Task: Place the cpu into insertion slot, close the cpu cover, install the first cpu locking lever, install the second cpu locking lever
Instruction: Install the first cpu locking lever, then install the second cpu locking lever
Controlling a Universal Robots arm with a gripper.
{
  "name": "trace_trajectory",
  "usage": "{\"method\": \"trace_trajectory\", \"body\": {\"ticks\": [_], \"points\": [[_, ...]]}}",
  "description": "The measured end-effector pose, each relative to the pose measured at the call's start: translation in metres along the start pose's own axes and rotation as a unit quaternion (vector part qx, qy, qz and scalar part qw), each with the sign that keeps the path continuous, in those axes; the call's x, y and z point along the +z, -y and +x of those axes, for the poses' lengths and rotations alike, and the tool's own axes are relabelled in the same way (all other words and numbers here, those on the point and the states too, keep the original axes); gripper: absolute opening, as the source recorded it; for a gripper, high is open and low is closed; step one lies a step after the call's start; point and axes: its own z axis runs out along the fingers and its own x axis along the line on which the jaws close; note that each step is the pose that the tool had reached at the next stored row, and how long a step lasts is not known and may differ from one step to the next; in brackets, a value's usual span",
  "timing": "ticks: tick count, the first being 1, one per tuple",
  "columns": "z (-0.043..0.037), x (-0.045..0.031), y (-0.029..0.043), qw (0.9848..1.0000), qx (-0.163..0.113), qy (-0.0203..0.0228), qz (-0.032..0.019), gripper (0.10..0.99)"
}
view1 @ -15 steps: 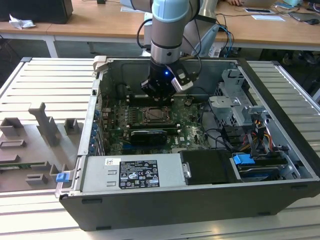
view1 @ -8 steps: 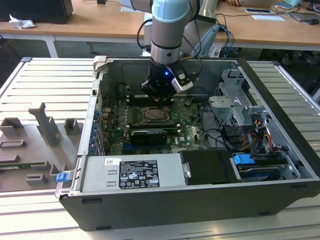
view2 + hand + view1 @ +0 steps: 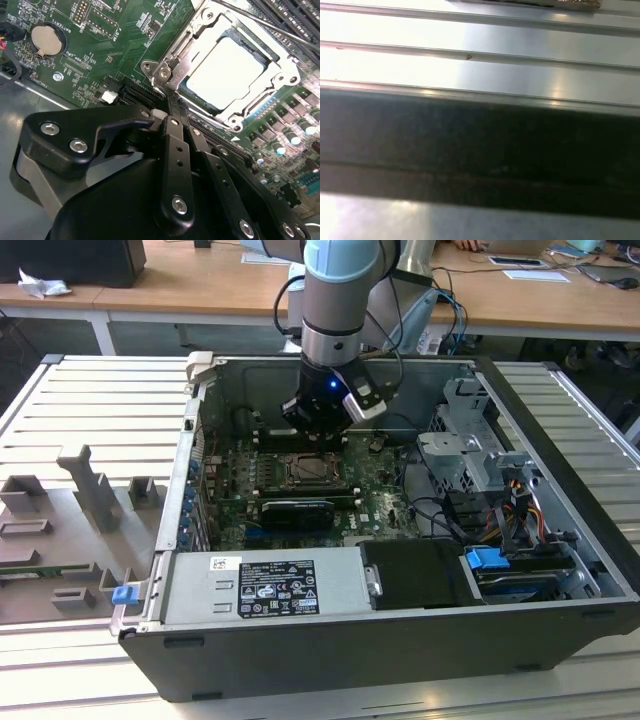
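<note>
In the exterior view my gripper (image 3: 318, 432) hangs inside the open computer case, just above the insertion slot (image 3: 305, 472) on the green board. In the second wrist view the cpu (image 3: 225, 70) lies flat in the slot, its pale face showing through the window of the cpu cover (image 3: 280, 82), which is folded down over it. The black fingers (image 3: 176, 135) are pressed together and nothing shows between them. My gripper (image 3: 172, 102) ends right beside the silvery tab (image 3: 164, 72) at the cover's corner. A thin locking lever rod (image 3: 260, 22) runs along the slot's far edge.
The case walls (image 3: 190, 490) surround the board. A power supply (image 3: 260, 585) fills the front, a drive cage (image 3: 470, 450) with cables the exterior view's right. Grey fixtures (image 3: 90, 490) stand on the ribbed table. A coin cell (image 3: 45, 40) and RAM slots (image 3: 295, 15) flank the socket.
</note>
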Motion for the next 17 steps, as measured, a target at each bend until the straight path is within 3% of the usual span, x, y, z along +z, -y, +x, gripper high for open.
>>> {"method": "trace_trajectory", "body": {"ticks": [3, 17], "points": [[-0.0001, -0.008, -0.0006, 1.0, 0.0, 0.0, 0.0001, 0.106], [0.0004, -0.0084, 0.0057, 1.0, 0.0, 0.0, 0.0001, 0.106]]}}
